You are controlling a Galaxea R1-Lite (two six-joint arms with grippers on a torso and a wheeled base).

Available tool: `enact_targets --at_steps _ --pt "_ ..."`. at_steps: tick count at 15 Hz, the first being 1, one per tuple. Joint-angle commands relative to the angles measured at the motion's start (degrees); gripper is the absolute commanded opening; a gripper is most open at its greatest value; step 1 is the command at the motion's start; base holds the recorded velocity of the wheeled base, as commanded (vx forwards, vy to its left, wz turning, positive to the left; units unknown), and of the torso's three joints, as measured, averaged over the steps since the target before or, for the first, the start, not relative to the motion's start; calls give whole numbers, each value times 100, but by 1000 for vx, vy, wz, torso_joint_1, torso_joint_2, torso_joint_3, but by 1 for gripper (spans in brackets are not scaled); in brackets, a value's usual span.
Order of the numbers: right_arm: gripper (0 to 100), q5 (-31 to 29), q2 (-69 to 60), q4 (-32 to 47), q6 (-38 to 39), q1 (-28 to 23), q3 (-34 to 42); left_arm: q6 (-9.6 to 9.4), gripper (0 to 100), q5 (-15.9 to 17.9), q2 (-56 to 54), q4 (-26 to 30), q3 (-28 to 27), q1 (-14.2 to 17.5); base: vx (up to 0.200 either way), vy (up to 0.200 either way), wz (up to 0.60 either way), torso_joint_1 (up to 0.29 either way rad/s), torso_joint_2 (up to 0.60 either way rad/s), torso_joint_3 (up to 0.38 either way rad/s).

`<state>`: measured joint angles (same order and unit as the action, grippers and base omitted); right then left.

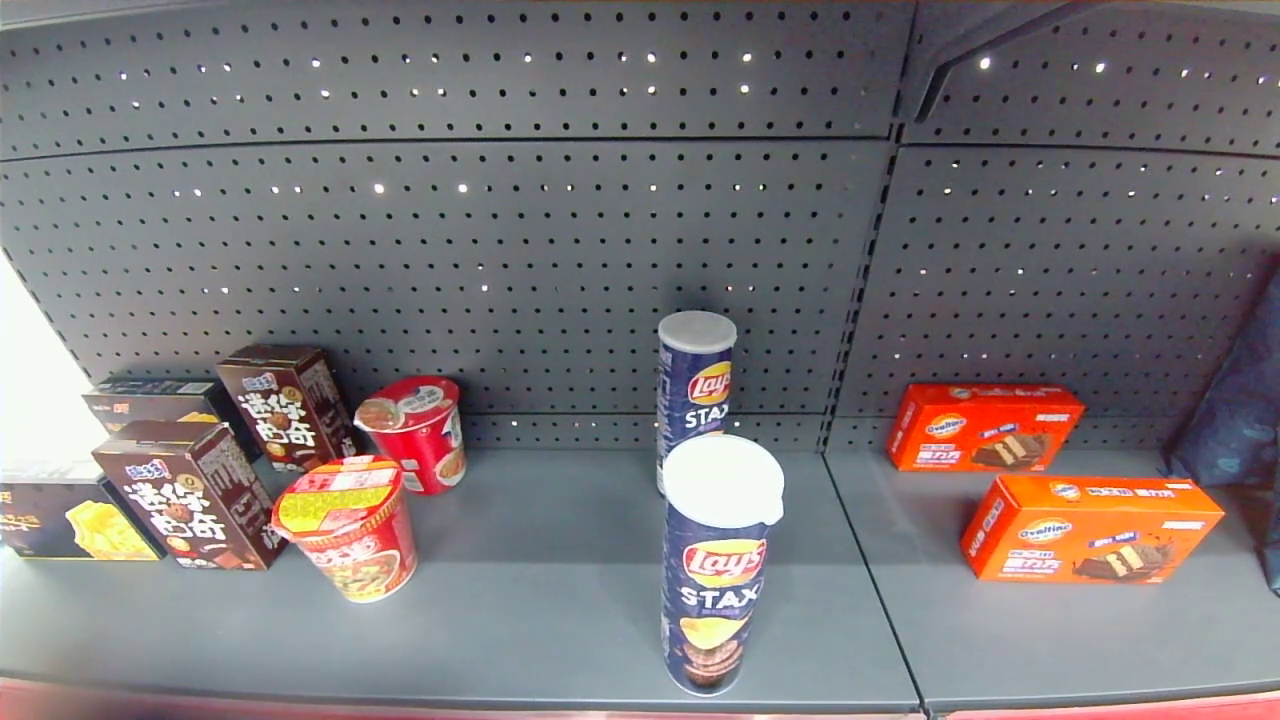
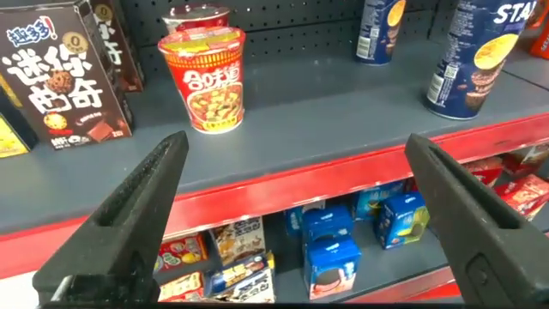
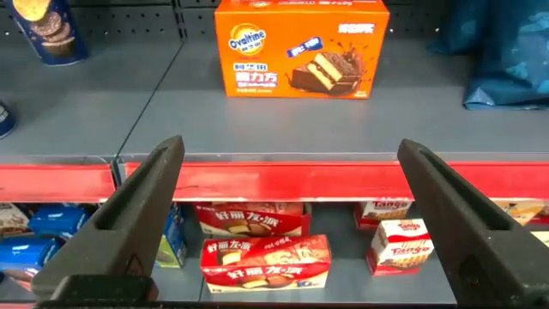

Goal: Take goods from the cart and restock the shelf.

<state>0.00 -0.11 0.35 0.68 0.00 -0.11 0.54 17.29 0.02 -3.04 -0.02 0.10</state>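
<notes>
The left gripper (image 2: pixel 296 232) hangs with its jaws spread wide and nothing between them, level with the red front edge (image 2: pixel 283 184) of the shelf (image 1: pixel 540 580). The right gripper (image 3: pixel 292 232) is likewise wide open and empty, before the shelf's right bay.

Hard to make out: below the right gripper, red boxes (image 3: pixel 266 262) are in shadow. A dark blue fabric thing (image 3: pixel 506 51) is cut off at the right edge, and what it is cannot be told. The far-left dark box (image 1: pixel 60 515) is cut by the picture's edge, and another dark box (image 1: pixel 150 402) is half hidden behind the brown ones.

Counted on the shelf:
- two cup noodles, front (image 2: pixel 204 79) and rear (image 1: pixel 415 430)
- two upright chip cans, front (image 1: pixel 718 570) and rear (image 1: pixel 695 390), in line
- two brown cookie boxes (image 1: pixel 190 495) (image 1: pixel 288 405)
- two orange boxes, front (image 3: pixel 298 49) and rear (image 1: pixel 985 427)
</notes>
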Motion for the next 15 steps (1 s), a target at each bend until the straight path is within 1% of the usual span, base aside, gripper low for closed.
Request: enact_targets --at_steps 1,6,7,11,15 --pt "100 0 11 0 2 0 11 43 100 12 -2 -13 2 -1 0 0 0 0 0 0" --pt "100 0 11 0 2 0 11 -27 100 20 -2 -13 2 -1 0 0 0 0 0 0" --pt "100 0 11 0 2 0 2 -27 100 20 -2 -13 2 -1 -200 0 0 2 -2 -2" --pt "100 0 11 0 2 0 2 -18 100 56 -2 -13 2 -1 0 0 0 0 0 0" --pt "100 0 11 0 2 0 2 -62 100 47 -2 -13 2 -1 0 0 0 0 0 0"
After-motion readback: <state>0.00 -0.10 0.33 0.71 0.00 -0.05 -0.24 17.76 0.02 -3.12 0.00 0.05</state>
